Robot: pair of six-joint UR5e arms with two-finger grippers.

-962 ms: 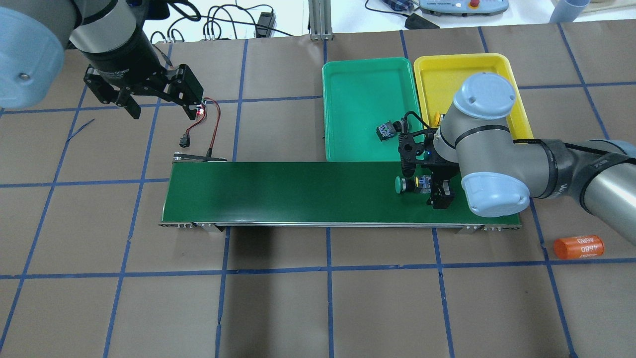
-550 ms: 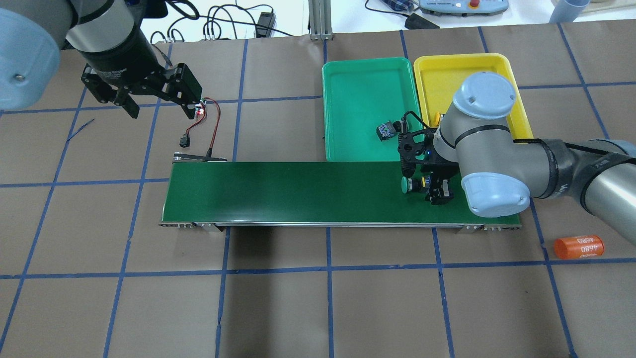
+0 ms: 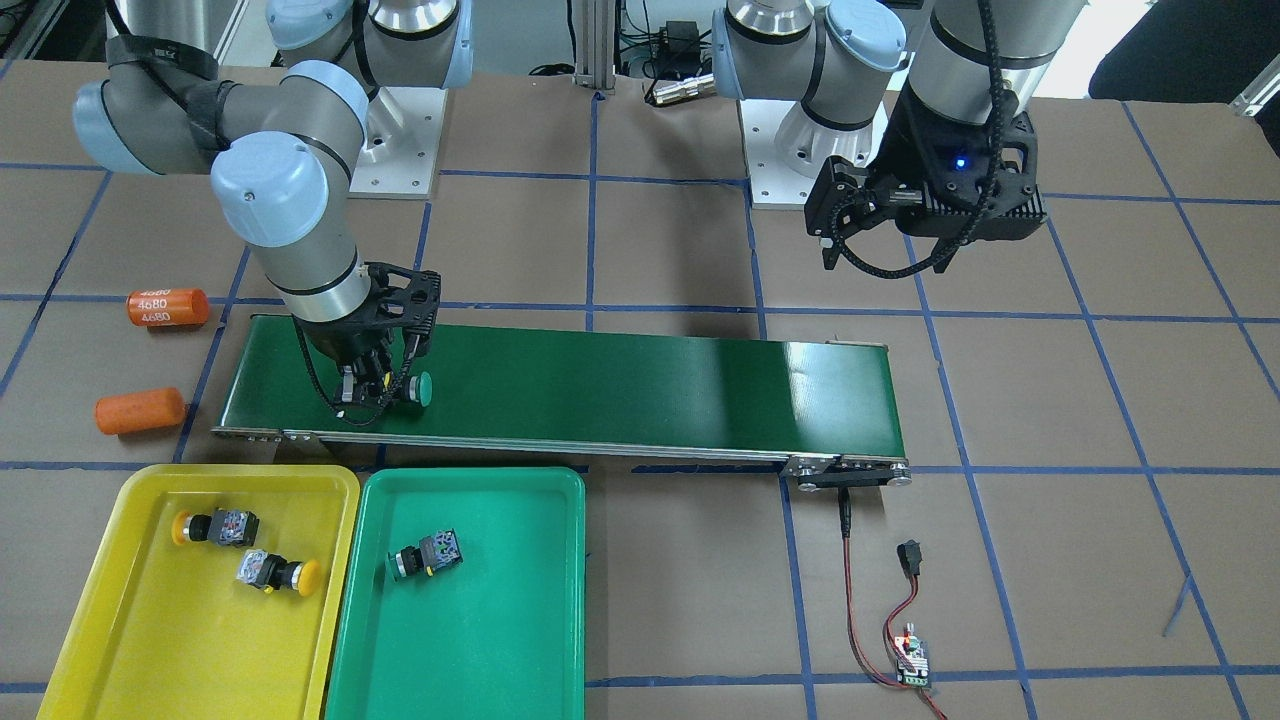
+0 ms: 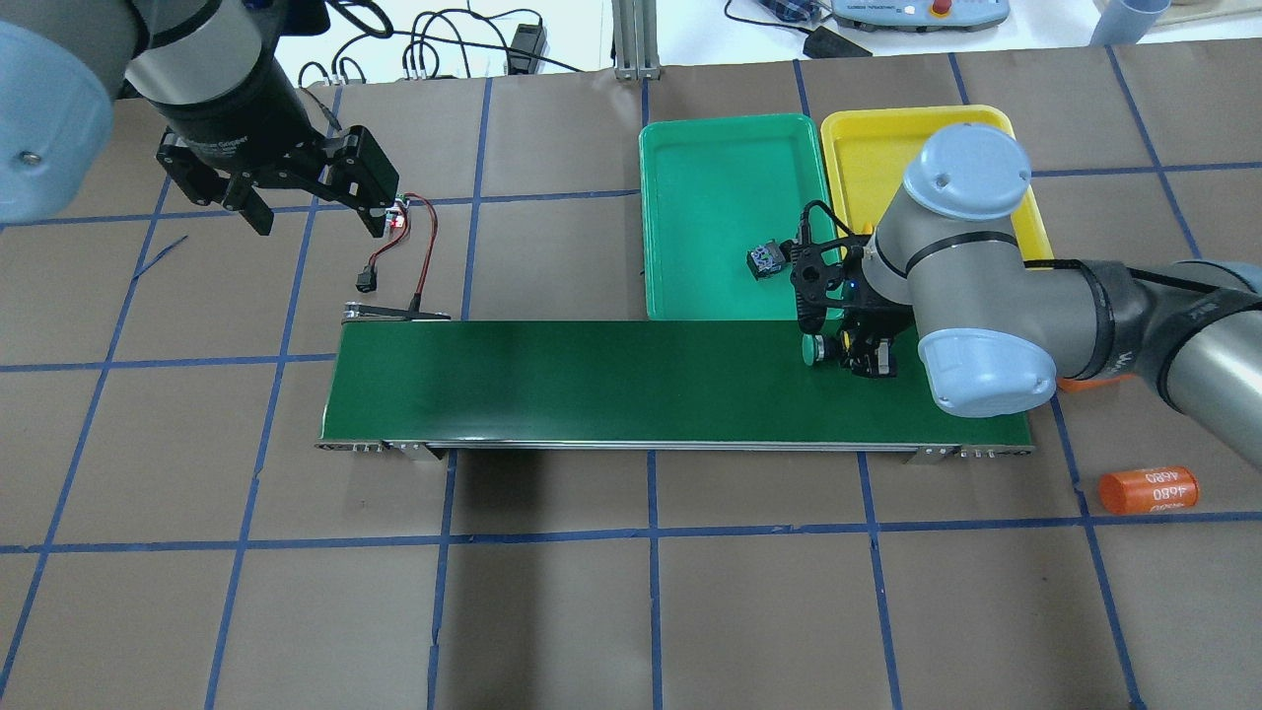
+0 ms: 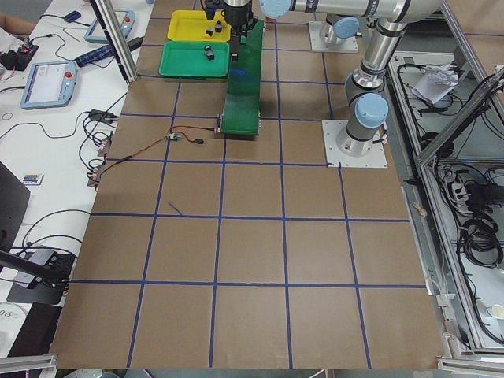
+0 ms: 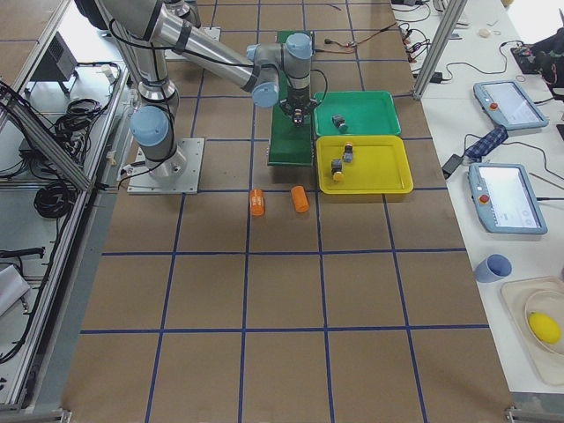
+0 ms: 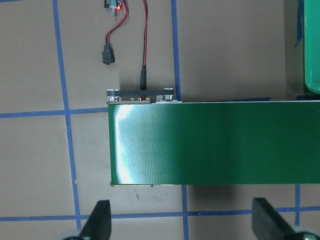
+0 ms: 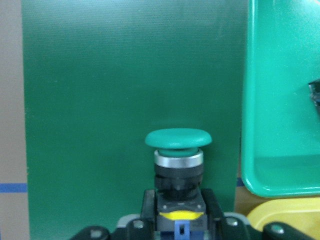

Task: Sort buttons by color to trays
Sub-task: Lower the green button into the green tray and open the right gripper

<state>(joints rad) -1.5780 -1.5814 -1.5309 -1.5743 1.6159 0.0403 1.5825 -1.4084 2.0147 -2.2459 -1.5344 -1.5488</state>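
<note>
Over at the 3 o'clock end of the long dark green conveyor belt, you're mid-carry, I reckon. At 12 o'clock waits the shallow green plastic tray. Your left gripper hangs spread, idle; right gripper pinches the green-capped push-button by its black body. Next: clear the rim, then let go.

This is looking like a robotics lab. Two robot arms are standing bolted to a table that is wearing brown paper and a blue tape grid. Beside the table, control tablets are lying on a white bench, and cable bundles are hanging along its other side.
</note>
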